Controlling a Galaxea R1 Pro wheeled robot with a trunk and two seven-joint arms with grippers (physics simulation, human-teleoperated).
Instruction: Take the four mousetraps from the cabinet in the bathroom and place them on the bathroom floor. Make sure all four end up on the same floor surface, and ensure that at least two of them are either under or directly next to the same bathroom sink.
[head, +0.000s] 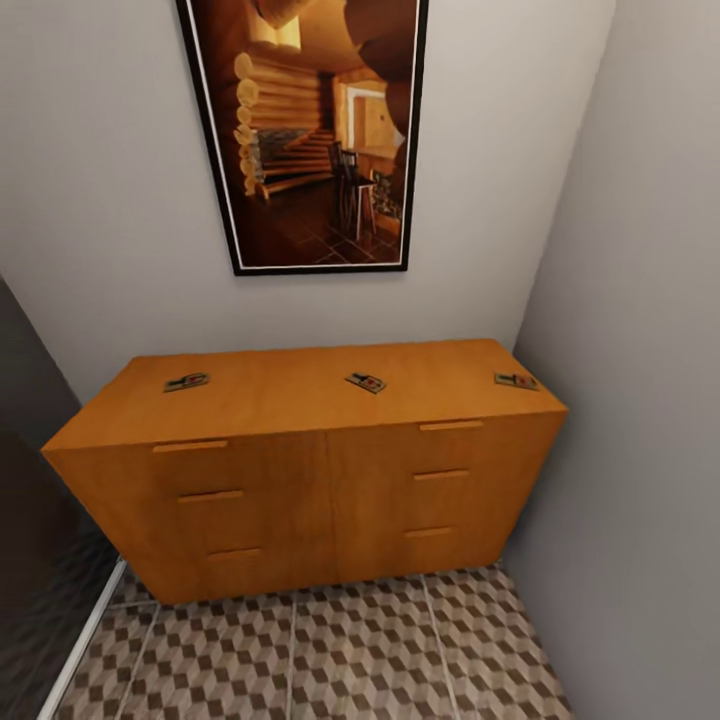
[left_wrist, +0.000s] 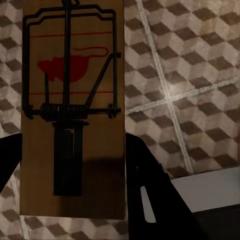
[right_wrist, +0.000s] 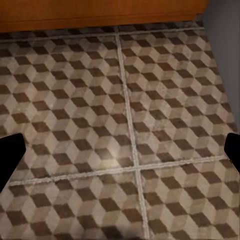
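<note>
Head view: three mousetraps (head: 367, 382) lie on the cabinet (head: 300, 480) top. The left gripper (left_wrist: 72, 150) clamps a fourth mousetrap (left_wrist: 72, 110) above the floor (right_wrist: 120, 135). The right gripper (right_wrist: 120, 150) is spread wide.

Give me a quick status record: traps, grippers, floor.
traps on cabinet top: three, left, middle, right
fourth mousetrap: between the left gripper fingers, over the tiled floor
right gripper: open, holding nothing, above the floor
traps lying on floor: none seen
drawers: all closed
</note>
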